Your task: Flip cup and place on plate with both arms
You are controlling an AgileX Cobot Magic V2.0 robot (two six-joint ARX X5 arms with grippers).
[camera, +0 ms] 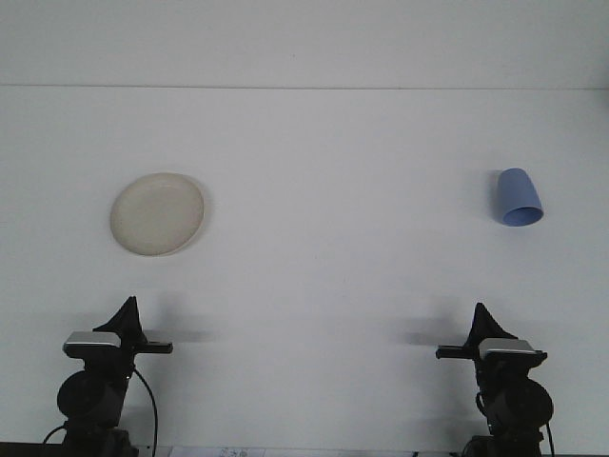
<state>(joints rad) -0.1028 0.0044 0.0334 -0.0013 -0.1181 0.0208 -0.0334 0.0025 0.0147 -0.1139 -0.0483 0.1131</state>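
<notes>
Two black robot arms sit folded low at the near edge of the broad white table (pixel 314 276), the left gripper (pixel 127 314) and the right gripper (pixel 481 319) each pointing up, touching nothing (whether their fingers are parted cannot be told from here). On the table's left lies a round cream plate (pixel 157 213). Well apart, far right, a small blue plastic cup (pixel 520 197) rests with its mouth facing the camera.

One plate (pixel 157 213) and one cup (pixel 520 197) are lying on the table (pixel 333 276). Two arms are sitting along its near edge, one left (pixel 103 367), one right (pixel 504 367).
</notes>
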